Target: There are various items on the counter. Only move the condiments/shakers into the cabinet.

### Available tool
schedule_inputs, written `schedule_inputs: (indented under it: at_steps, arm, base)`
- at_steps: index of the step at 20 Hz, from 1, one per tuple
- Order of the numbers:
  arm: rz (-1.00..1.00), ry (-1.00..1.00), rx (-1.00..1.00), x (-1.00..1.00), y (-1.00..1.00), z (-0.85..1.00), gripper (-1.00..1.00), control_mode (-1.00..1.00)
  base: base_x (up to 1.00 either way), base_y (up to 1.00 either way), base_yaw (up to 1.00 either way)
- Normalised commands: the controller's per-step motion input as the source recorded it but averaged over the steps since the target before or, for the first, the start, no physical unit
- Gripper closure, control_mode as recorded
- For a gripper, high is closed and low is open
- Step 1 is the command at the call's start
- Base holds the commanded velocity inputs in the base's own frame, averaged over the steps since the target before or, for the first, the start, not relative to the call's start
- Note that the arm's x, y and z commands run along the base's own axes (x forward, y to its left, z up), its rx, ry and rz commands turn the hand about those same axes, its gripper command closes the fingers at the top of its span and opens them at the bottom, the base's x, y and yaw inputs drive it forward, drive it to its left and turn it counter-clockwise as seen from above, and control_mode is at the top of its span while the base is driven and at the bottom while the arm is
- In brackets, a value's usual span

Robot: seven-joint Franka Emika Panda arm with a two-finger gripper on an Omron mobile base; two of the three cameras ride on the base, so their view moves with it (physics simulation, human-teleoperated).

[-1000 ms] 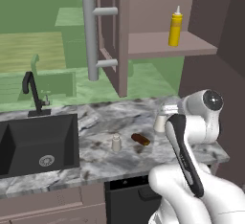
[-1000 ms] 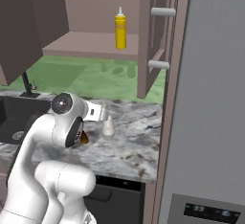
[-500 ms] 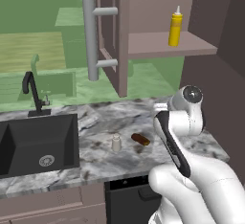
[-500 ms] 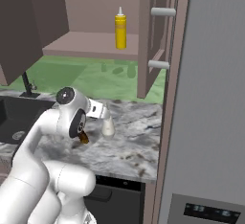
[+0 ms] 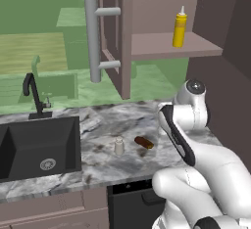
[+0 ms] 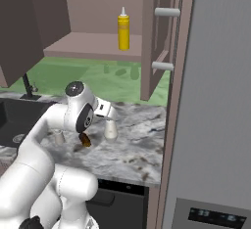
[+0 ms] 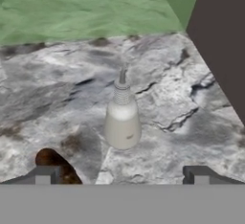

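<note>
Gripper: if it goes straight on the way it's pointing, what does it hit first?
Most likely the white narrow-necked bottle, standing upright on the marbled stone counter centred ahead of the open gripper. The brown oblong lump lies off to one side. Depth is unclear.

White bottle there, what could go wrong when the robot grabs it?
The white bottle is tall and thin, so the open hand could knock it over. The brown lump lies close by one finger and may get bumped. The shaker is also left on the counter, easy to forget.
</note>
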Motion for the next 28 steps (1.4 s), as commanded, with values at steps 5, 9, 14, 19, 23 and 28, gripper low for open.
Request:
schedule_inputs:
  at_steps: [5,9,14,19,23,28]
  arm:
    - [0.00,0.00,0.00,0.00,-0.15,-0.18,-1.00,-1.00]
    - [0.00,0.00,0.00,0.03,0.00,-0.21,-1.00,-1.00]
    - [0.00,0.00,0.00,0.16,0.00,-0.23,-1.00,-1.00]
    - [0.00,0.00,0.00,0.30,0.00,-0.19,-1.00,-1.00]
    - [0.00,0.00,0.00,0.31,0.00,-0.12,-1.00,-1.00]
    - [0.00,0.00,0.00,0.25,-0.02,-0.01,-1.00,-1.00]
  base:
    - [0.00,0.00,0.00]
    - [0.00,0.00,0.00]
    - [0.00,0.00,0.00]
    - [0.00,0.00,0.00]
    - [0.00,0.00,0.00]
    - [0.00,0.00,0.00]
